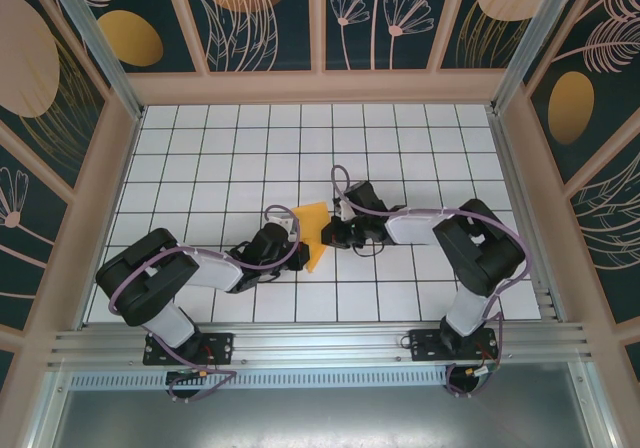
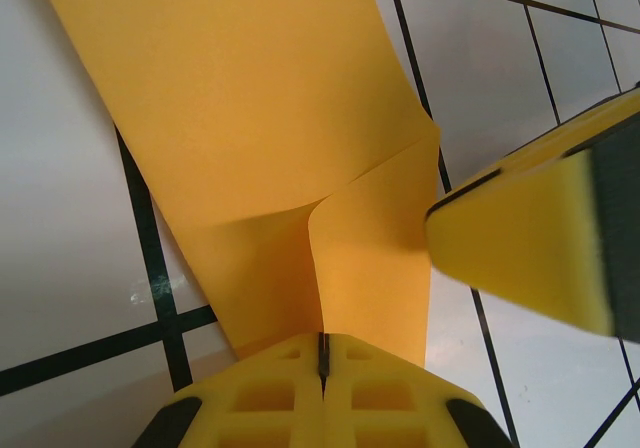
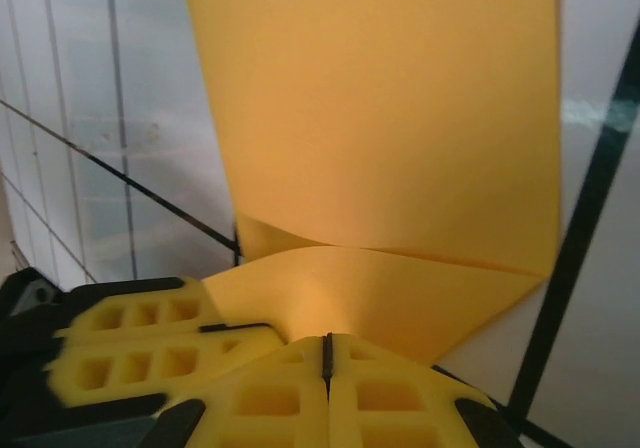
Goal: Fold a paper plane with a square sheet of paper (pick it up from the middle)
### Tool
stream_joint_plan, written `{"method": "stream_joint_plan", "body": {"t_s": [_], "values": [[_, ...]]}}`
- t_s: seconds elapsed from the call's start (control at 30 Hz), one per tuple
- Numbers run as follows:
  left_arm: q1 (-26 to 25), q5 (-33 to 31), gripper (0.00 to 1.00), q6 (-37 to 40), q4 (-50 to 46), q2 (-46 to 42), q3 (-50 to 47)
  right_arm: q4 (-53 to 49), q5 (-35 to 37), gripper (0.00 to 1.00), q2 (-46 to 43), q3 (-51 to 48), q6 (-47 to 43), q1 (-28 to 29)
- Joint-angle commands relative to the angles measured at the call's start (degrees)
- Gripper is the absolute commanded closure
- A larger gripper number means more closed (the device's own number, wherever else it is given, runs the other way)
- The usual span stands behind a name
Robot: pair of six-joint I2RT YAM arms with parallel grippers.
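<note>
At table (image 1: 200, 158) middle, square sheet of paper (image 1: 316, 230) (creased, partly folded); left gripper (image 2: 322, 356) pressed together, pinching its left side, right gripper (image 3: 327, 350) likewise pinching its right side.

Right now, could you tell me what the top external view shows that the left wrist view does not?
Top external: both arms reaching in from their bases, the patterned walls, and the sheet of paper between the left gripper and right gripper. Left wrist: the left fingers shut on the sheet's edge, with a curl in the paper above them. Both: the orange-yellow sheet, the white grid table and the right gripper beside the sheet.
</note>
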Motion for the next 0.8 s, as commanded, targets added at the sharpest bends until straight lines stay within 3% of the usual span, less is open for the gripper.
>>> {"method": "stream_joint_plan", "body": {"t_s": [0.0,0.4,0.77], "values": [[0.08,1.0,1.0,-0.58,-2.45,0.69,-0.81,0.59,2.08,0.93,3.06,-1.1,1.0,0.08],[0.13,0.81,1.0,-0.83,-2.13,0.83,-1.16,0.87,-1.87,0.92,-4.36,-2.19,1.6,1.78],[0.1,1.21,1.0,-0.69,-2.09,1.08,-0.91,6.78,-0.01,0.93,0.91,-5.5,5.36,3.24]]}}
